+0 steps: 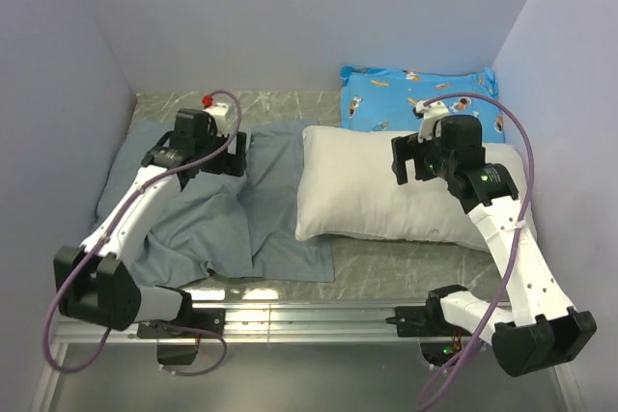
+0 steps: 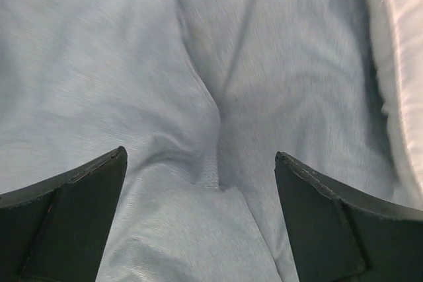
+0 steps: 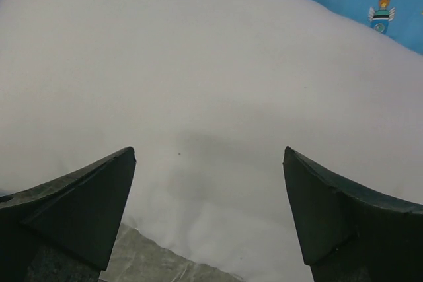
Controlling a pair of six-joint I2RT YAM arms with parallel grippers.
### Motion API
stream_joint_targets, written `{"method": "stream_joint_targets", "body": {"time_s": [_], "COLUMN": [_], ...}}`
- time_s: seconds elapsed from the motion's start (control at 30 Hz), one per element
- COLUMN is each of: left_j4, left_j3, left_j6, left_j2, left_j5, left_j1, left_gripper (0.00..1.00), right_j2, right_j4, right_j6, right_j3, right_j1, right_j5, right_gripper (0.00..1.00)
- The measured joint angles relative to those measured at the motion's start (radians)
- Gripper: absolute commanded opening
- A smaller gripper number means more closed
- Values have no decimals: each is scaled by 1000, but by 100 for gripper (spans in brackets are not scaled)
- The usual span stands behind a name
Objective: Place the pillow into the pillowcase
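Spread wide and empty, the left pincer [image 2: 199, 156] hovers over the limp, creased grey-blue fabric pillowcase [image 1: 280, 190] and the right pincer [image 3: 209, 153] over the puffy white pillow [image 1: 357, 190] just beside it on the marbled surface [image 1: 386, 262], each seemingly poised for its own grasp.

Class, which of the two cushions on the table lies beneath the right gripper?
The plain white pillow; the blue cartoon-print cushion lies behind it, clear of that gripper.

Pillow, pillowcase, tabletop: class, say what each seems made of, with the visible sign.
Pillow: matte white fabric over soft filling, judging by its puffy bulge. Pillowcase: thin, matte grey-blue cloth; it lies limp and creased. Tabletop: grey veined stone, or a printed imitation.
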Motion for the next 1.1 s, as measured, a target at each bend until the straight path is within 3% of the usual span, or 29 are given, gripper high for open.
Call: {"method": "stream_joint_targets", "body": {"time_s": [0.17,0.4,0.67,0.97,1.1], "left_j4": [17,-8,-76,-87,-79], "left_j3": [104,270,191,91,82], "left_j6": [0,1,53,44,40], "left_j2": [-93,-23,72,198,289], "left_j5": [-60,-161,-214,-275,-300], "left_j1": [1,1,-20,-131,-164], "left_gripper": [99,99,99,99,92], "right_j2": [37,107,162,220,244], "right_j4": [-31,-87,-127,-173,-208], "right_j6": [-23,-72,-109,-141,-167], "right_j3": [93,179,239,282,292], "right_j1": [-18,-20,-20,-17,-7], "right_j5": [21,0,-48,-78,-83], "right_gripper": [100,100,100,100,100]}}
